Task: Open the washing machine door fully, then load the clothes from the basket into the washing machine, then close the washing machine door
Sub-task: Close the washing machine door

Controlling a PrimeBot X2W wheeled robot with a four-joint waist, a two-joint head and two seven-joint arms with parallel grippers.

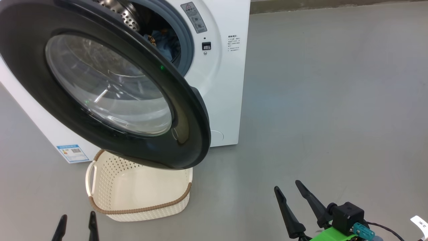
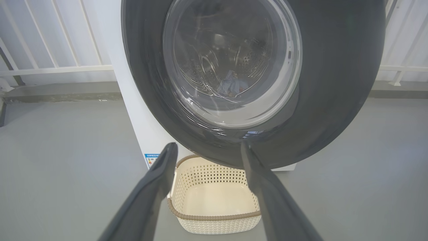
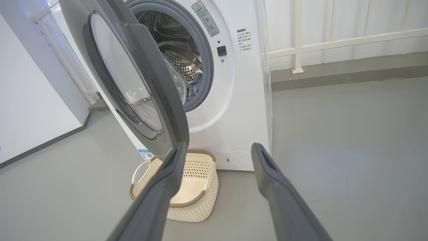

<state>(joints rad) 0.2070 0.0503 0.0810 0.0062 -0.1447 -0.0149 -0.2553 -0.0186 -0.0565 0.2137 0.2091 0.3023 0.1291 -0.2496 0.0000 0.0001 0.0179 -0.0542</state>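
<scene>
I see the washing machine door (image 1: 187, 127) ajar above the basket (image 1: 140, 210), the clothes (image 1: 167, 42) inside the washing machine (image 1: 227, 83), and my left gripper (image 1: 77, 216) and right gripper (image 1: 287, 185) clear of both, jaws spread.

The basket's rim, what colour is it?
Brown, like woven rope, around the cream basket. The head view shows it best.

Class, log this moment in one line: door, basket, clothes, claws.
washing machine door: partly open | basket: empty, on floor | clothes: in drum | left claw: open, empty | right claw: open, empty
</scene>
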